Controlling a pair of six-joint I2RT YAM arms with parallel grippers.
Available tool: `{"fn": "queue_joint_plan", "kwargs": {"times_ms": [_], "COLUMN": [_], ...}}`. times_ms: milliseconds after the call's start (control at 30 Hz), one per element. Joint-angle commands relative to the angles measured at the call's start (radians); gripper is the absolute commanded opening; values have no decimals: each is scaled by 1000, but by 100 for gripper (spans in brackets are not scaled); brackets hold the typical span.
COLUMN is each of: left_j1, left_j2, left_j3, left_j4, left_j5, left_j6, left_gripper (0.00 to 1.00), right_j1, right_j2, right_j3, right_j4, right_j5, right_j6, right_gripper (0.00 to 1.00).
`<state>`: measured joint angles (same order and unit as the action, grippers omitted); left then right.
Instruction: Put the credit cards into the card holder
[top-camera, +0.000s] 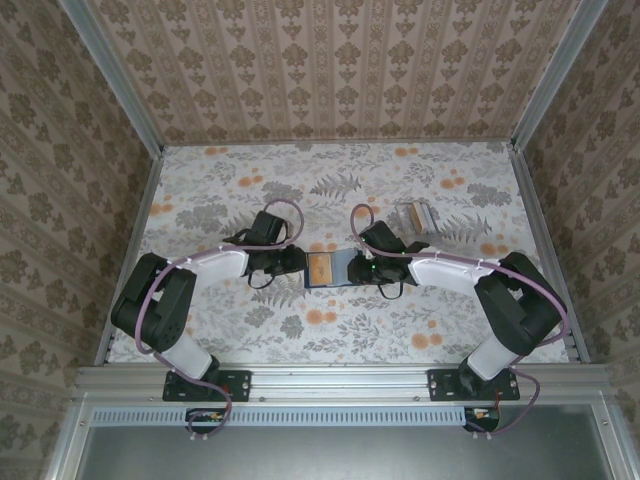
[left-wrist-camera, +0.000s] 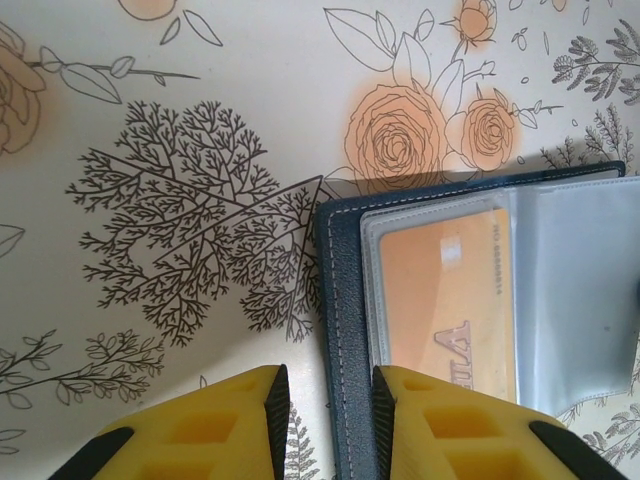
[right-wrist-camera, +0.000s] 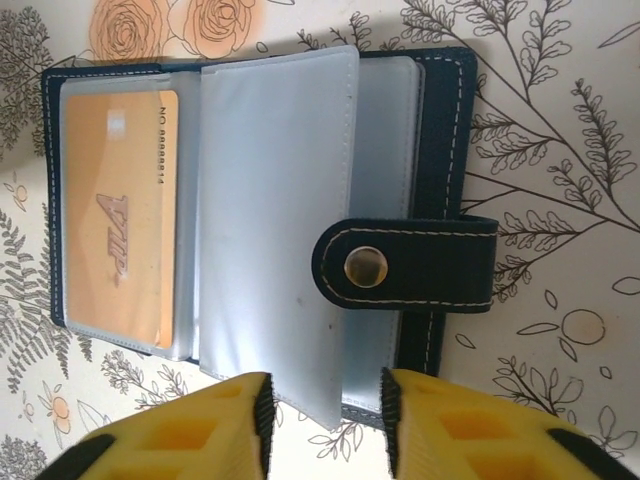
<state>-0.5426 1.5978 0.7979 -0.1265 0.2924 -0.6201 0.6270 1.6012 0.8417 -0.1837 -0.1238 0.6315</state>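
The holder (top-camera: 331, 270) lies open and flat on the tabletop (top-camera: 250, 330), between the two claws. An orange card (right-wrist-camera: 120, 220) sits in the clear sleeve at the holder's left side. A second clear sleeve (right-wrist-camera: 275, 220) lies over the holder's middle. The snap strap (right-wrist-camera: 410, 265) crosses the holder's right half.

Left claw (left-wrist-camera: 322, 400): the fingers stand slightly apart and grip nothing. The holder's left stitched border runs into the gap between them.

Right claw (right-wrist-camera: 325, 405): the fingers stand slightly apart. The near corner of the middle sleeve reaches into the gap; contact cannot be told.

More cards (top-camera: 413, 216) lie beyond the holder, to its right, well apart from it.
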Motion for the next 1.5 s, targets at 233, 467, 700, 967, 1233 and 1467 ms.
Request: {"fn": "queue_joint_plan", "kwargs": {"times_ms": [233, 467, 700, 967, 1233, 1467], "left_j1": [-9, -10, -12, -13, -13, -11], "left_j2": [8, 15, 18, 26, 21, 15], "left_j3": [-7, -8, -9, -11, -10, -7], "left_j4": [1, 4, 10, 16, 13, 9], "left_j5": [-2, -1, 1, 4, 7, 9], "left_j6": [11, 10, 9, 10, 8, 17], "left_gripper": [31, 31, 31, 31, 31, 32], "right_j1": [13, 13, 16, 28, 32, 30], "right_j2": [71, 91, 86, 94, 93, 76], "right_j3": [48, 53, 62, 61, 58, 25], "right_j4": [26, 30, 23, 71, 142, 254], "right_j5": [-46, -48, -54, -88, -126, -180], "right_j6": [-8, -10, -17, -30, -32, -3], "right_gripper": [30, 24, 23, 27, 28, 27]}}
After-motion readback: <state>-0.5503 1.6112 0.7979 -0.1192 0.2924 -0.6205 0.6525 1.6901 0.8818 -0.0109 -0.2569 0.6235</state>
